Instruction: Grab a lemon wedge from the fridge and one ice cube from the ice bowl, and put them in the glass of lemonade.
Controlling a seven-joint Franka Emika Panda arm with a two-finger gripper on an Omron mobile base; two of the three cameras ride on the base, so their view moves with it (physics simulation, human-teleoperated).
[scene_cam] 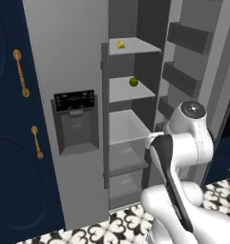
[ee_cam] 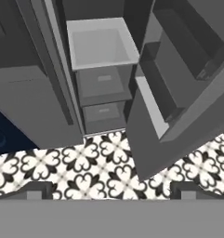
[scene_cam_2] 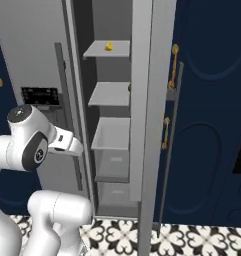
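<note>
Yellow lemon wedge (scene_cam: 120,44) sat on the fridge's (scene_cam: 68,57) top shelf; the claw (ee_cam: 108,197), fingers apart and empty, pointed floorward, so reaching up risked clipping the green fruit (scene_cam: 133,82) below

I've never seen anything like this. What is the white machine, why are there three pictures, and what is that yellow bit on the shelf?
The white machine is a robot arm on a base that can drive. Two pictures come from cameras on that base, behind the arm to its left and right. The third comes from a camera on its hand, looking down past the pincer, which is open and holds nothing.

It faces a grey fridge with its right door swung open. On the top shelf lies a lemon wedge; a small round green fruit sits one shelf lower. Below are clear drawers. The floor has black and white patterned tiles.
</note>
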